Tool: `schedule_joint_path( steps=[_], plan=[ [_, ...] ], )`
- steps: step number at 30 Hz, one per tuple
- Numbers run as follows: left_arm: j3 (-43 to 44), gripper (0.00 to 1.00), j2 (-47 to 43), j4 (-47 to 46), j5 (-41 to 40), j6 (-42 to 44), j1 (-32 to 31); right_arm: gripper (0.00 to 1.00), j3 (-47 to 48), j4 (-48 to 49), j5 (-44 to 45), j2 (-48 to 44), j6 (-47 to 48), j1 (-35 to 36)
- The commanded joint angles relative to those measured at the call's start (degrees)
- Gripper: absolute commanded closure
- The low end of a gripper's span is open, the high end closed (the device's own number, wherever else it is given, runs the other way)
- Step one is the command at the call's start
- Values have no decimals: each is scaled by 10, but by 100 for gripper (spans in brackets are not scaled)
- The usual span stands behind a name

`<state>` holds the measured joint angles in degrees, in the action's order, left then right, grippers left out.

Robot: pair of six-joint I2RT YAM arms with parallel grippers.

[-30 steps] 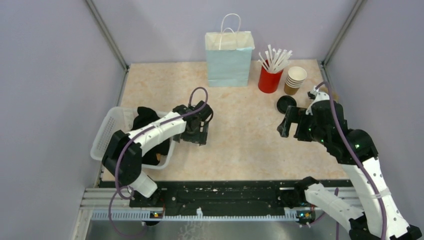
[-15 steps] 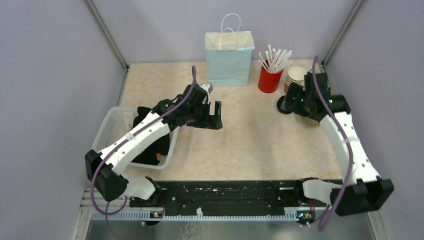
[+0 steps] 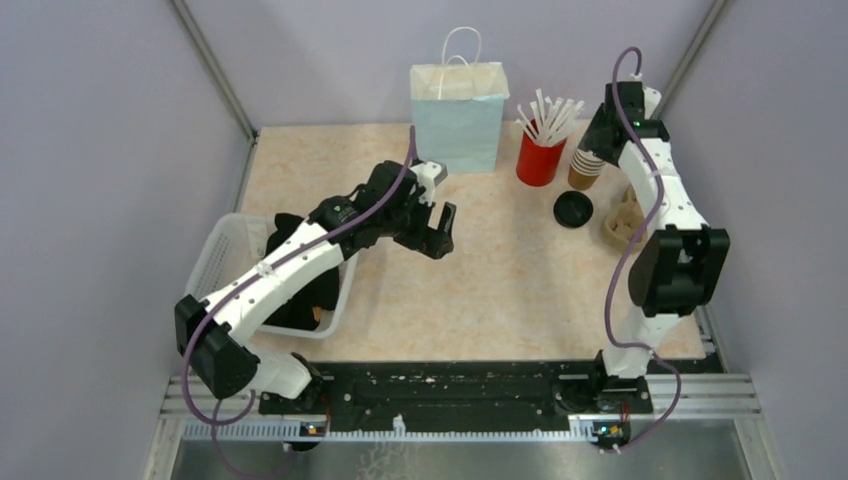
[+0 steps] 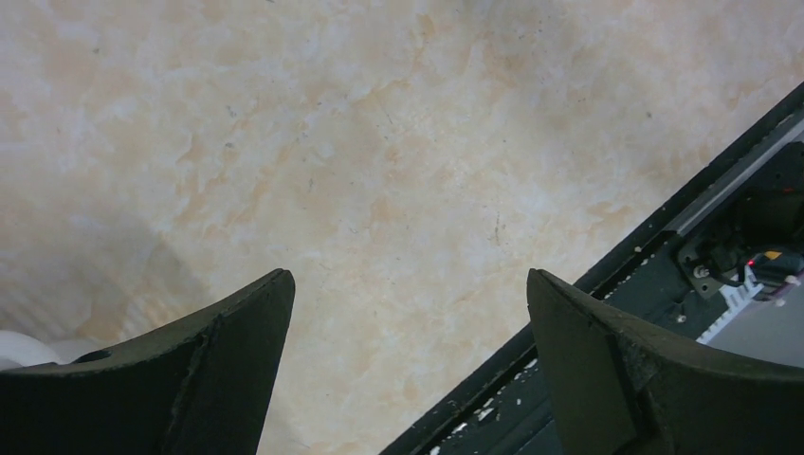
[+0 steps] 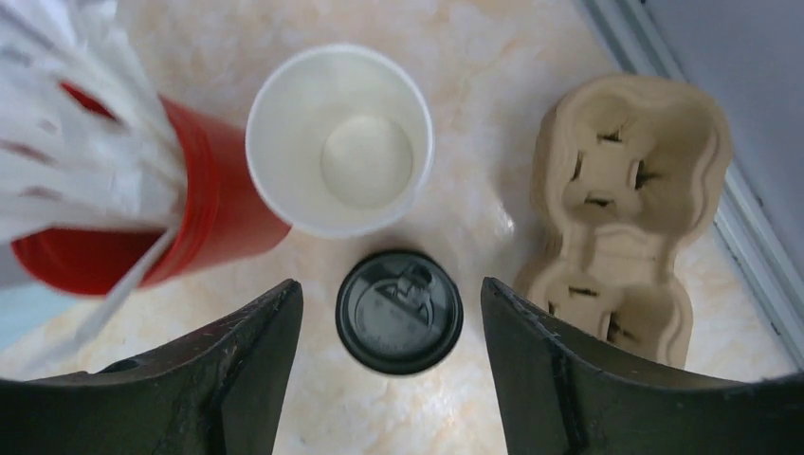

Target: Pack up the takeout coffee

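The bag (image 3: 458,118) stands at the back of the worktop (image 3: 500,290), near its middle. Right of it stands the cup of straws (image 3: 540,152), and just beside that, further right, the stack of cups (image 3: 586,170). The lid (image 3: 573,208) lies flat in front of the stack, apart from it. The carrier (image 3: 622,222) lies right of the lid, by the worktop's right edge. The basket (image 3: 212,262) sits at the left edge, toward the front. The left claw (image 3: 440,231) hangs over the middle; the right claw (image 5: 387,294) hangs above the stack and lid.

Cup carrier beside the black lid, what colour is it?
The cup carrier is plain pale tan moulded pulp; the right wrist view shows it best.
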<state>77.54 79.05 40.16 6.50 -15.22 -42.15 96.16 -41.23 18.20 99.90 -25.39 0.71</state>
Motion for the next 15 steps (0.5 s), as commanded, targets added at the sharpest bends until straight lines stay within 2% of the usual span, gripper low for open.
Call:
schedule_joint_path(
  steps=[1, 7, 12, 15],
  plan=[
    [22, 2, 32, -22, -9, 76, -1, 32, 108, 10, 91, 80, 25, -5],
    [20, 2, 43, -18, -24, 96, 0, 40, 209, -3, 117, 171, 52, -22],
    [21, 2, 52, -12, -46, 89, 1, 54, 281, -17, 114, 231, 63, -31],
    [24, 2, 57, -9, -48, 91, 3, 56, 311, -27, 109, 255, 63, -36]
  ],
)
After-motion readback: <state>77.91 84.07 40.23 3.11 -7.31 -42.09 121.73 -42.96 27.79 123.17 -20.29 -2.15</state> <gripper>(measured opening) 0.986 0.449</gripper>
